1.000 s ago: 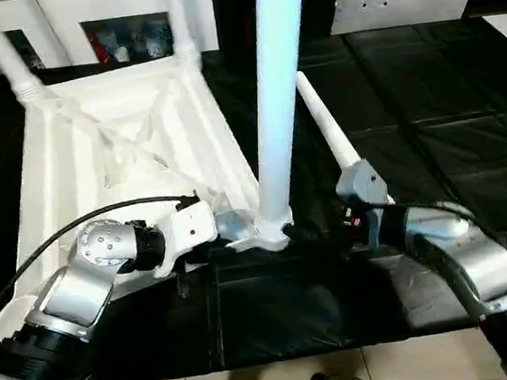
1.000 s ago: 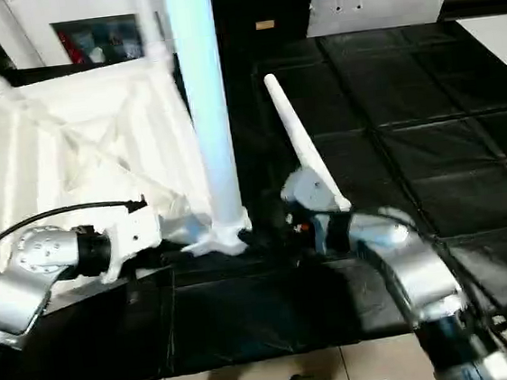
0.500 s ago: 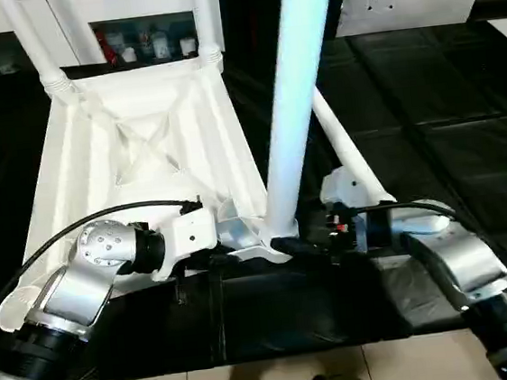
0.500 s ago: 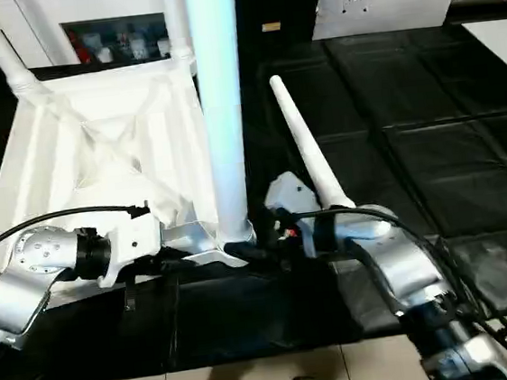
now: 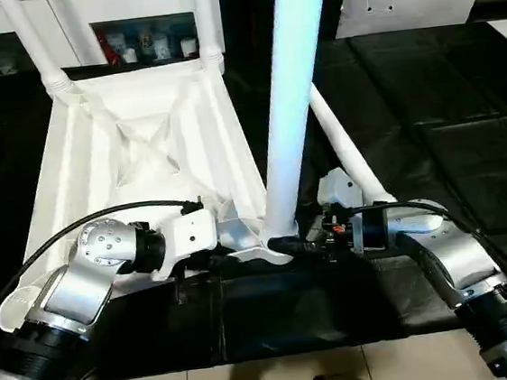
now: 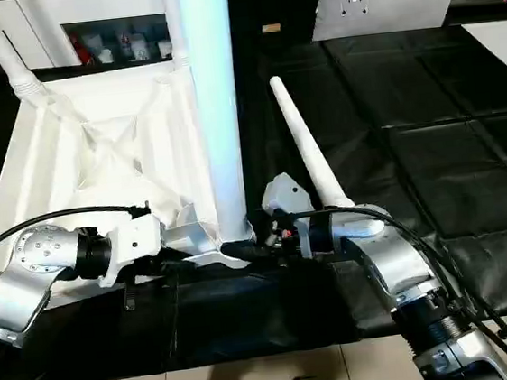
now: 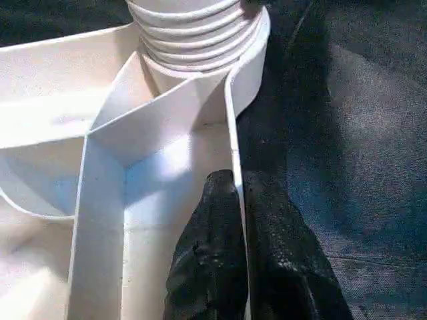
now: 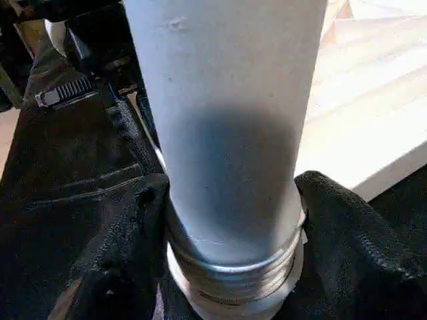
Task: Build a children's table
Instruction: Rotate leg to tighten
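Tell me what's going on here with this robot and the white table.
The robot is putting together a white plastic children's table, which lies upside down on the black work surface. Its left gripper is pinched on a thin wall of the tabletop's edge, next to a corner socket. Its right gripper sits around the base of an upright leg standing in that socket, fingers on either side. Two legs already stand at the far corners, and another leg lies loose on the black surface.

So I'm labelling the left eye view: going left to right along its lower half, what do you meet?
Left gripper pinching the tabletop rim → upright leg in the corner socket → right gripper at that leg's base → loose leg lying on the black surface.
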Available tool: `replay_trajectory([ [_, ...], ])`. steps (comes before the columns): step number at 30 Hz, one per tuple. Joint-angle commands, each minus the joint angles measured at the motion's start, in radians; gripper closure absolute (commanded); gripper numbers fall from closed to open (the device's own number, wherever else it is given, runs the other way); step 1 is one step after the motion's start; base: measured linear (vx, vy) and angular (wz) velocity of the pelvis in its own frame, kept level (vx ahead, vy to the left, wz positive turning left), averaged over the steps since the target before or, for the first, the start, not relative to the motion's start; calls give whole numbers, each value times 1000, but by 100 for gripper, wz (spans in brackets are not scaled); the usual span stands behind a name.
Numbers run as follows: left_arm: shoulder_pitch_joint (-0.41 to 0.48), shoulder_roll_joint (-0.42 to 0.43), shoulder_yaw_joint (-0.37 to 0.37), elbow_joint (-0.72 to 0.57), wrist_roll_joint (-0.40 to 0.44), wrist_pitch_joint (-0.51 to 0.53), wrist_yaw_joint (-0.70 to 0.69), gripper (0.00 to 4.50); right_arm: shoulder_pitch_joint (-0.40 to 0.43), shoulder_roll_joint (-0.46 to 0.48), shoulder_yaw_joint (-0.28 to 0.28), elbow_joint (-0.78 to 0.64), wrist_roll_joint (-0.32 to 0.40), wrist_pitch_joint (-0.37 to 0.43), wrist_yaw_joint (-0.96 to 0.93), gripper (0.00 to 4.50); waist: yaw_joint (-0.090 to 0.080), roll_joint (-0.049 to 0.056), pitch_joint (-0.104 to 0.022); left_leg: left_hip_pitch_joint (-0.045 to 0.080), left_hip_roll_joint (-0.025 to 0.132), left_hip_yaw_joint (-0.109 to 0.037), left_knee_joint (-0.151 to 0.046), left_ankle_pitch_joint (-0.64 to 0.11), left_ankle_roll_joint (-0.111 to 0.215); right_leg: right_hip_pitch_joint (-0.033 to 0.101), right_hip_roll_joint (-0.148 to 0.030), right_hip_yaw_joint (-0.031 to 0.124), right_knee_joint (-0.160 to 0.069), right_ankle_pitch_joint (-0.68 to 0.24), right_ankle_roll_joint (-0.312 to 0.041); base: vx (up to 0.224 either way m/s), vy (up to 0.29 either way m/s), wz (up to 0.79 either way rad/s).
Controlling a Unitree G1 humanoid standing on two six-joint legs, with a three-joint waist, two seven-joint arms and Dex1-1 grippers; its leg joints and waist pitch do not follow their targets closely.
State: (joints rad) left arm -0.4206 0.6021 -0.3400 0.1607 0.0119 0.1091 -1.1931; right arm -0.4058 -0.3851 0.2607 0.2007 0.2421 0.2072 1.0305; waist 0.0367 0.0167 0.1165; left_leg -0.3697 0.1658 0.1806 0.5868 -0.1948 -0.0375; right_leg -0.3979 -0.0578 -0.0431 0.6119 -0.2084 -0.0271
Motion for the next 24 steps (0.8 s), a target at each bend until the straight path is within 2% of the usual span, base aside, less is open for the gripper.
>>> replay_trajectory([
  [1,17,-3,-80,8,23,-11,-58,450,6,5,4,-1,8,1,22,178,-5,7,-74,13,66,-20,-60,-63,91,55,-83,54,-50,45,-305,0,0,0],
  [5,20,-19,-60,-4,-1,11,-41,450,18,14,2,-17,17,29,8,178,-5,10,-72,13,66,-20,-60,-64,93,53,-82,53,-51,43,-305,0,0,0],
  [8,15,-103,-2,-36,-40,110,75,450,46,58,-8,-33,-6,107,-118,178,-3,9,-70,15,67,-19,-62,-71,83,52,-82,54,-54,29,-310,0,0,0],
  [9,13,-125,8,-46,-42,139,110,450,50,75,-8,-25,-27,109,-165,178,-5,9,-67,16,69,-20,-65,-99,71,49,-84,54,-58,-12,-309,0,0,0],
  [10,10,-138,14,-50,-42,156,130,450,51,86,-8,-17,-41,108,-192,178,-5,19,-64,15,68,-21,-66,-120,59,49,-85,54,-61,-46,-304,0,0,0],
  [11,9,-158,22,-58,-41,183,164,450,51,105,-10,-7,-56,112,-232,178,-10,12,-62,14,65,-23,-69,-163,38,50,-84,53,-69,-119,-287,0,0,0],
  [12,9,-178,30,-68,-39,215,197,450,48,126,-14,5,-65,120,-272,178,-13,17,-59,17,66,-24,-71,-187,20,48,-86,55,-73,-173,-271,0,0,0],
  [13,11,-211,42,-84,-30,254,254,450,42,163,-26,20,-69,135,-329,178,-19,14,-56,10,62,-27,-74,-207,9,52,-85,53,-78,-227,-250,0,0,0],
  [15,16,-260,60,-111,-17,314,336,450,27,215,-42,46,-77,148,-407,178,-32,12,-57,13,63,-28,-74,-226,-1,46,-85,55,-82,-264,-236,0,0,0],
  [16,20,-293,72,-130,-7,355,390,450,14,248,-54,66,-85,153,-458,178,-37,13,-57,10,61,-30,-74,-225,-4,47,-85,55,-82,-272,-233,0,0,0],
  [17,26,-349,87,-163,12,426,468,450,-13,304,-81,107,-94,164,-549,178,-45,13,-57,8,60,-30,-73,-222,-4,47,-84,54,-83,-278,-229,0,0,0],
  [19,29,-391,90,-189,35,470,518,450,-31,340,-102,131,-99,177,-616,178,-56,9,-60,2,57,-32,-71,-210,7,49,-84,53,-88,-281,-221,0,0,0],
  [20,30,-409,89,-198,43,487,542,450,-39,353,-110,142,-102,179,-644,178,-60,10,-60,0,57,-32,-70,-191,15,49,-84,53,-86,-263,-220,0,0,0],
  [21,30,-425,85,-207,50,499,561,450,-47,363,-113,154,-108,179,-666,178,-62,2,-63,2,56,-28,-66,-180,28,46,-80,53,-88,-244,-221,0,0,0],
  [22,30,-437,79,-217,58,513,583,450,-52,372,-115,162,-112,181,-677,178,-60,7,-65,0,54,-27,-63,-156,41,48,-81,54,-85,-204,-230,0,0,0],
  [24,30,-441,75,-225,62,521,595,450,-54,377,-115,166,-115,183,-681,178,-56,9,-69,-1,55,-25,-60,-111,62,49,-78,53,-79,-125,-242,0,0,0],
])
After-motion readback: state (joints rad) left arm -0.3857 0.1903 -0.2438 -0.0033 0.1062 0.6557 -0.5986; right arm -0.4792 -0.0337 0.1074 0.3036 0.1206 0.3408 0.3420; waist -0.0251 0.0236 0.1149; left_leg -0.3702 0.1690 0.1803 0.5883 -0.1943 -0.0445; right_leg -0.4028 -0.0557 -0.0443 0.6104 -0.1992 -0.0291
